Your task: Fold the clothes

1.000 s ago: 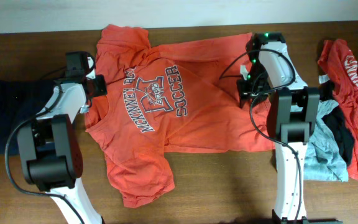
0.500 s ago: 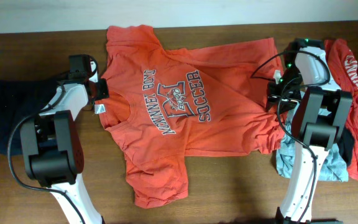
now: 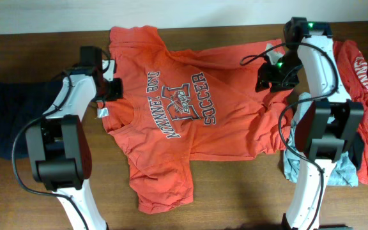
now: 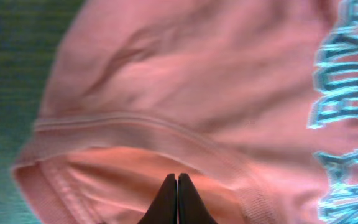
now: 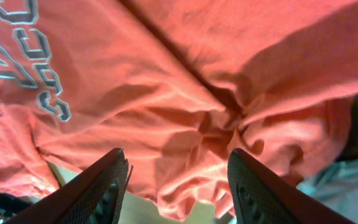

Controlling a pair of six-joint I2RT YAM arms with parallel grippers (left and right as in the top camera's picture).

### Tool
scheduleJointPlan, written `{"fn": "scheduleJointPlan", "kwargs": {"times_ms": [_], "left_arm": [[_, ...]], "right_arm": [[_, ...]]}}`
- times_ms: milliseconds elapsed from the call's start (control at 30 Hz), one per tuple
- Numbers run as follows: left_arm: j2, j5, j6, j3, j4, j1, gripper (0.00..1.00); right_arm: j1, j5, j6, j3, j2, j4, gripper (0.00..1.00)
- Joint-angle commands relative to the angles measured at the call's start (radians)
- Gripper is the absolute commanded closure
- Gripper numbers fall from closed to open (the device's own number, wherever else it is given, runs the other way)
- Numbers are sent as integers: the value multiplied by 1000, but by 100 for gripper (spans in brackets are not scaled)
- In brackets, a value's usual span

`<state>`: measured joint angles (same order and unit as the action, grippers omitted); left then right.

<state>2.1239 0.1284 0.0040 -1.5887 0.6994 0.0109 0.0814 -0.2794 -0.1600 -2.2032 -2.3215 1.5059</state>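
Orange-red T-shirt (image 3: pixel 190 121) lies spread print-up across the centre of the wooden table (image 3: pixel 235 191), left gripper (image 4: pixel 177 180) closed near its collar at upper left, right gripper (image 5: pixel 176 155) open over bunched fabric at upper right.

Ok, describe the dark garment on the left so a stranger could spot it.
Start at the big orange T-shirt spread across the middle of the wooden table. Go past the left arm to the table's left edge: the navy garment lies there alone, the only dark piece away from the heap on the right.
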Motion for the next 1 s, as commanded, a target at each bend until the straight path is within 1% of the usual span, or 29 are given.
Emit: {"fn": "scheduleJointPlan", "kwargs": {"times_ms": [0,33,100,133,233,267,333,433,500,600,667,700,733,867,933,967], "left_arm": [[-96,22,12,-42,66,-10,91],[-123,22,13,-43,93,-9,89],[-163,22,12,-43,123,-9,81],[-177,22,13,-43,137,-10,80],[-190,43,11,-43,210,-16,82],[-186,69,7,-40,264,-23,82],[-182,90,-25,-21,323,-35,82],[-181,90,-63,37,341,-68,81],[-181,91,-109,94,341,-90,80],[-181,94,-178,218,309,-124,81],[-181,93,-207,280,267,-131,94],[-181,93,-230,313,237,-133,98],[-181,93,-249,349,199,-133,100],[-169,42,-390,486,15,-123,99],[-163,26,-426,507,6,-112,100],[-162,-6,-439,511,15,-103,99]], "right_arm": [[-2,-12,-4,-13,29,11,41],[-2,-13,-3,-13,29,11,39],[-2,-13,-4,-13,28,8,38],[-2,-13,-4,-13,29,4,38],[-3,-13,-3,-13,28,-2,38],[-3,-13,0,-13,28,-2,37],[-3,-13,4,-13,28,1,34],[-3,-13,6,-13,28,5,29],[-3,-13,12,-13,28,8,26],[-3,-13,19,-12,26,19,25],[-3,-13,19,-12,26,19,25],[-3,-13,19,-12,26,19,26],[-3,-13,19,-12,26,19,26],[-3,-13,19,-12,26,19,26],[-3,-13,18,-12,26,23,26],[-3,-13,19,-12,26,24,26]]}}
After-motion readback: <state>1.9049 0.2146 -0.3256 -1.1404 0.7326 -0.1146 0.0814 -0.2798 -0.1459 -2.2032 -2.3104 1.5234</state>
